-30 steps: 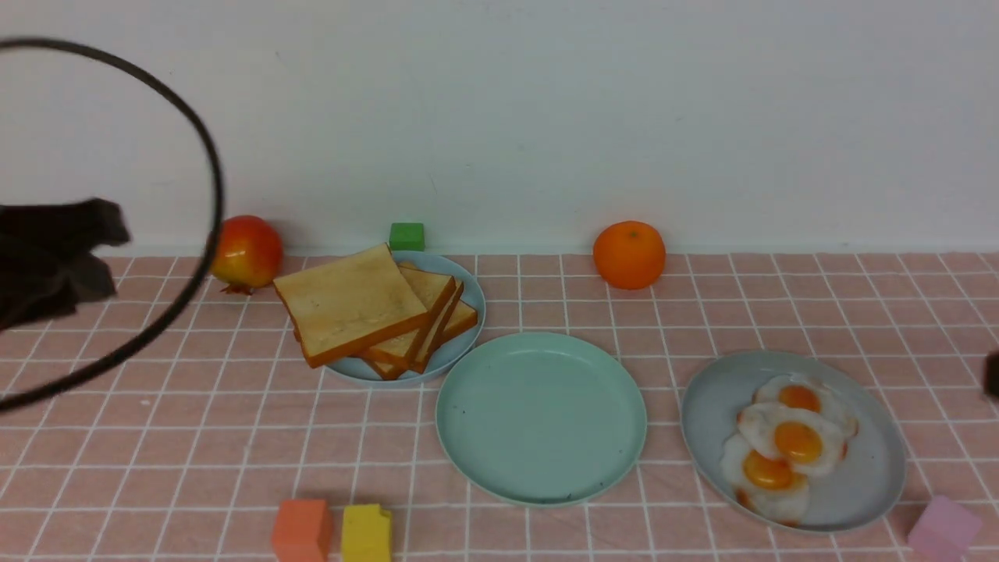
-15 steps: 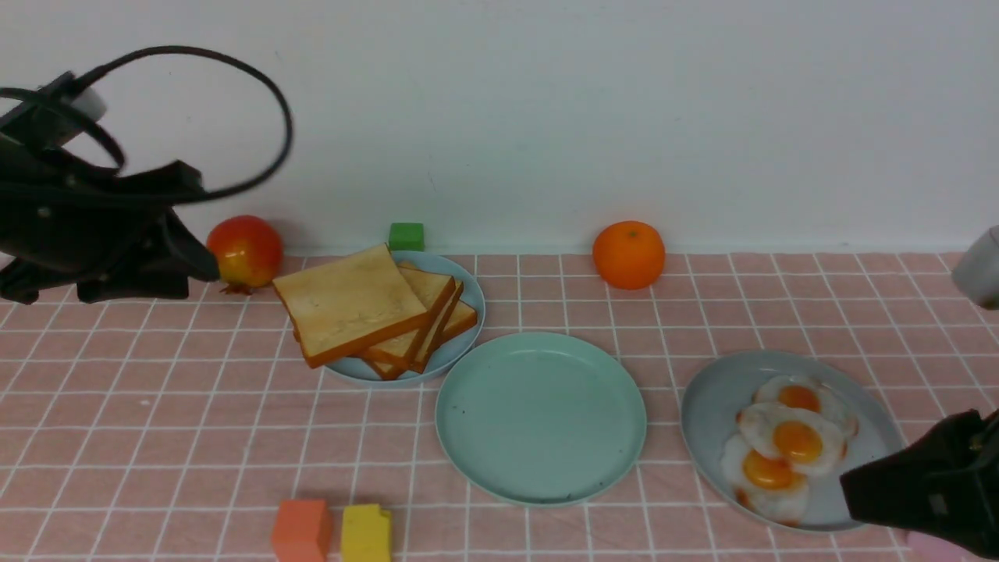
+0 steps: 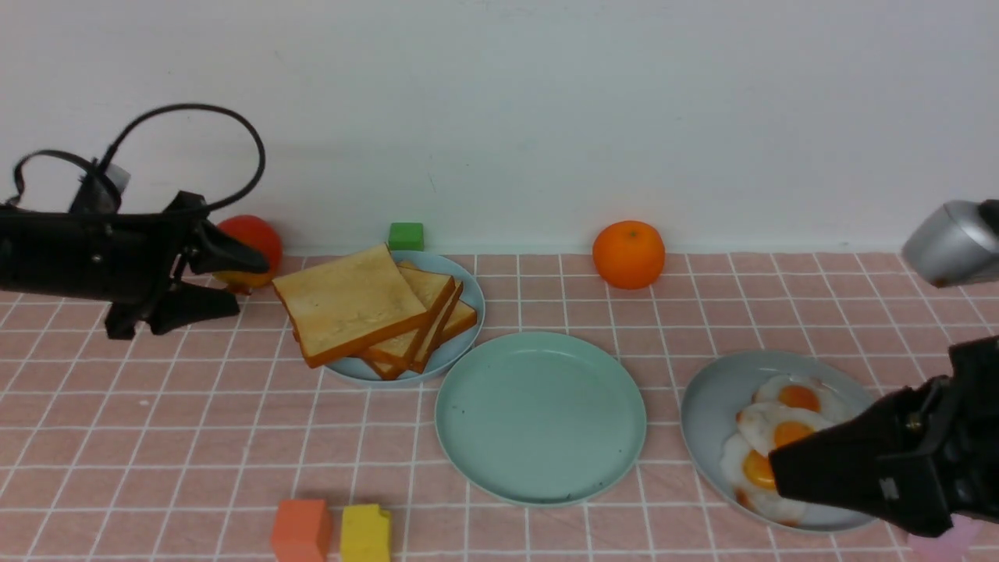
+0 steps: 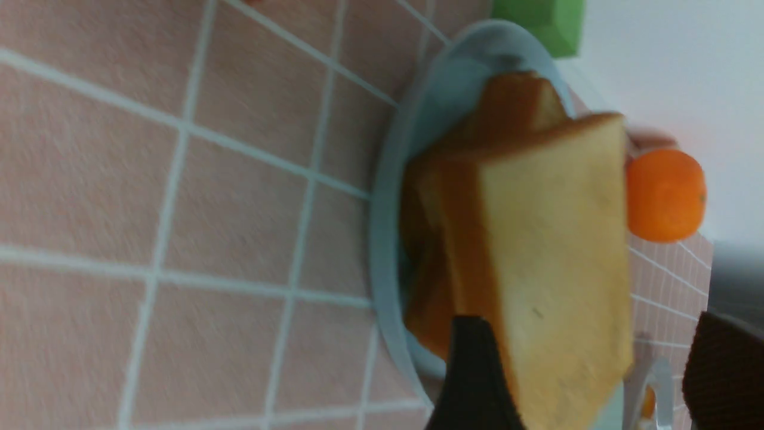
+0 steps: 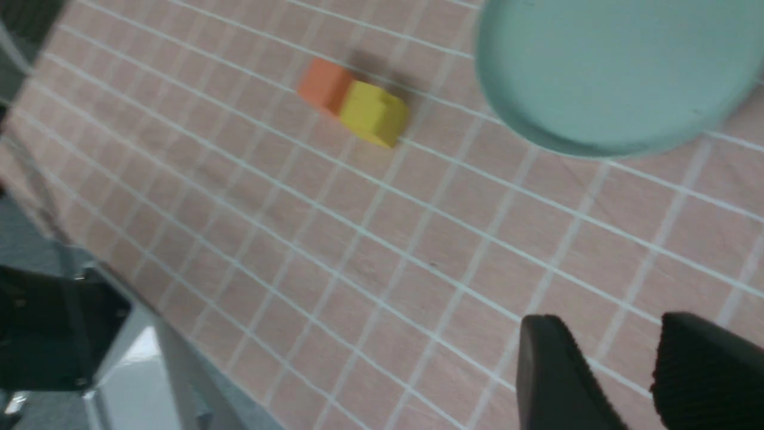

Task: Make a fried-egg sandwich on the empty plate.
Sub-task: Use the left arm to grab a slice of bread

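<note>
The mint-green plate (image 3: 540, 417) lies empty at the centre; it also shows in the right wrist view (image 5: 597, 71). Several toast slices (image 3: 351, 300) are stacked on a pale blue plate (image 3: 462, 339) behind it to the left. Three fried eggs (image 3: 788, 425) lie on a grey-blue plate (image 3: 714, 390) at the right. My left gripper (image 3: 251, 285) is open and empty, just left of the toast, which shows right of centre in the left wrist view (image 4: 555, 239). My right gripper (image 3: 776, 472) is part open and empty, high in front of the egg plate, hiding part of the eggs.
A red pomegranate (image 3: 254, 234) sits behind my left gripper. A green block (image 3: 407, 236) and an orange (image 3: 629, 254) stand by the back wall. An orange block (image 3: 301, 531) and a yellow block (image 3: 366, 533) lie at the front edge.
My left arm has come down and moved right to the toast plate's edge. My right arm has come in from the right and now reaches in front of the egg plate.
</note>
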Robot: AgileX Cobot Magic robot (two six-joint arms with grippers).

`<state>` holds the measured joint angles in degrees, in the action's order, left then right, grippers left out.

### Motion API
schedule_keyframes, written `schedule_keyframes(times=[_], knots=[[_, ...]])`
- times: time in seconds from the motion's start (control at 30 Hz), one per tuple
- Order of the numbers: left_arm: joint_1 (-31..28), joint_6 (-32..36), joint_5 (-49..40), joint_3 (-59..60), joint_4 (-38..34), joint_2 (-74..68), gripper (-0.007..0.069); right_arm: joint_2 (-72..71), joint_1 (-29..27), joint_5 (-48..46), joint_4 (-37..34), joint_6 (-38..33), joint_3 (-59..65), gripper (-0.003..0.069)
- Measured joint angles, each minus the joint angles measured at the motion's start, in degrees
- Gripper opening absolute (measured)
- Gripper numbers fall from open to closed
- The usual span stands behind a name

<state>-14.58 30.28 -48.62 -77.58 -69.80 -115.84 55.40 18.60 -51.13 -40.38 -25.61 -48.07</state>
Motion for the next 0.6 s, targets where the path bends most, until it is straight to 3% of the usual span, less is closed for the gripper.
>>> schedule_keyframes(times=[0.23, 0.6], knots=[[0.0, 1.27, -0.31, -5.18, -3.7, -7.05, 0.0496, 0.0, 0.0, 0.33, -6.87, -5.43, 0.0, 0.0284], [0.05, 8.22, -2.97, -6.41, -12.56, -11.28, 0.0496, 0.0, 0.0, 3.22, -7.48, -5.89, 0.0, 0.0284]])
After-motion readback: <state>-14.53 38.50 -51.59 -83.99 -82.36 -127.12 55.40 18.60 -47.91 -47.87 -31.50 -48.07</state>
